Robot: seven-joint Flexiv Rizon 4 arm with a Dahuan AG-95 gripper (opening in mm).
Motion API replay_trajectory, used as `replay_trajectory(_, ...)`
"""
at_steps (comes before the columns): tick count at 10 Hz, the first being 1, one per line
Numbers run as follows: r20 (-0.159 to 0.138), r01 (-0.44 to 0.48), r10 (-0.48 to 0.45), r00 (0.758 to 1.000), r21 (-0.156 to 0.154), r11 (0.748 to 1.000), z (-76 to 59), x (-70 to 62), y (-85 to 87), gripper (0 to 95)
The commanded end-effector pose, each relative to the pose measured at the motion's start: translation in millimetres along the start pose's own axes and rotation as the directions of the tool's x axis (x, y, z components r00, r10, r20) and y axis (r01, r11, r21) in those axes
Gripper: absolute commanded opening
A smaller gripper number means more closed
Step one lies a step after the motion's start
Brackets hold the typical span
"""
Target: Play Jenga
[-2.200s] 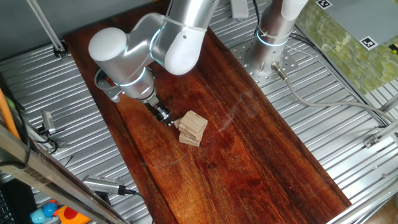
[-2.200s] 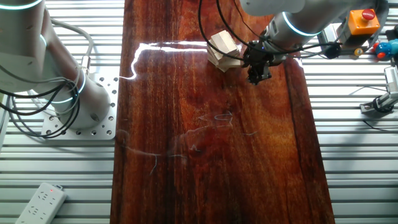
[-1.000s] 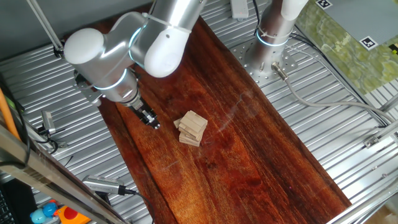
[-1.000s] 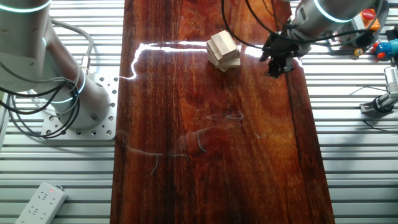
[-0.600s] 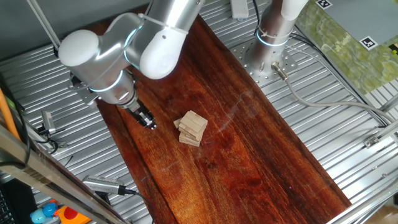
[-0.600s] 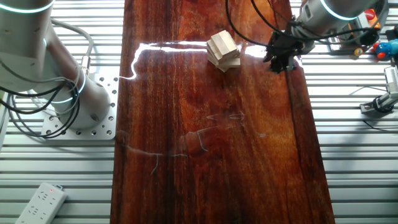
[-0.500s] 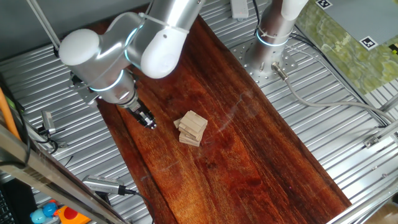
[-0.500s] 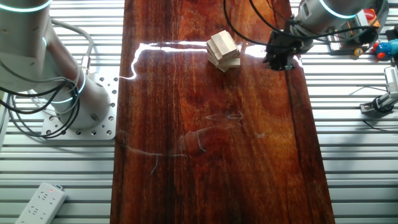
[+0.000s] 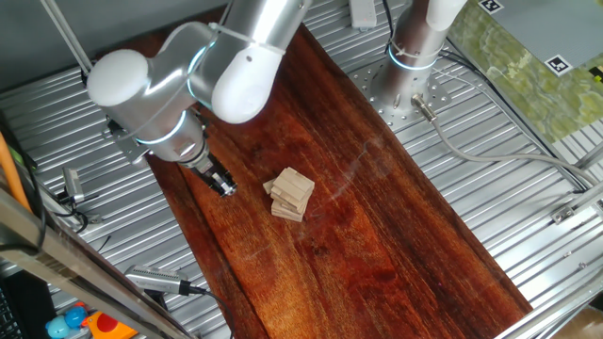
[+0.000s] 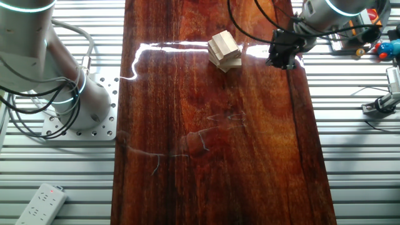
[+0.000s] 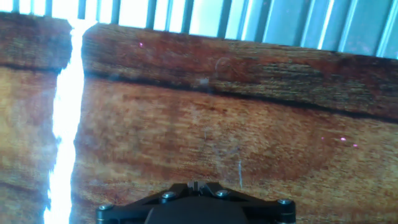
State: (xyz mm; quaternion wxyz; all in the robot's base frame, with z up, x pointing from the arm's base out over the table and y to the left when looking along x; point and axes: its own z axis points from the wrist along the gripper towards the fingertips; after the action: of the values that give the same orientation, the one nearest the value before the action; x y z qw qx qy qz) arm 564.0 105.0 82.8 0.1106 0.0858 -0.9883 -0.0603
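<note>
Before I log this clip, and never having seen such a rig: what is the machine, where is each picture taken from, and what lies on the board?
A silver robot arm ends in a small black gripper. Two pictures come from fixed cameras on different sides of the table; the third looks from the hand down at the wooden board. On the board stands a small Jenga stack of pale blocks in crossed layers. The gripper hangs beside it near the board's edge, apart from it and holding nothing that can be seen. Whether it is open is unclear.
</note>
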Motion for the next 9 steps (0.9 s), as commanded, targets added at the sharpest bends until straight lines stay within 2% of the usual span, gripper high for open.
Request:
replay_trajectory(1, -0.003, -0.023, 0.023, 1.000, 0.001, 1.000, -0.1, 1.3, 0.0, 0.0)
replay_trajectory(9, -0.001, -0.020, 0.020, 1.000, 0.000, 1.000, -0.1, 1.3, 0.0, 0.0)
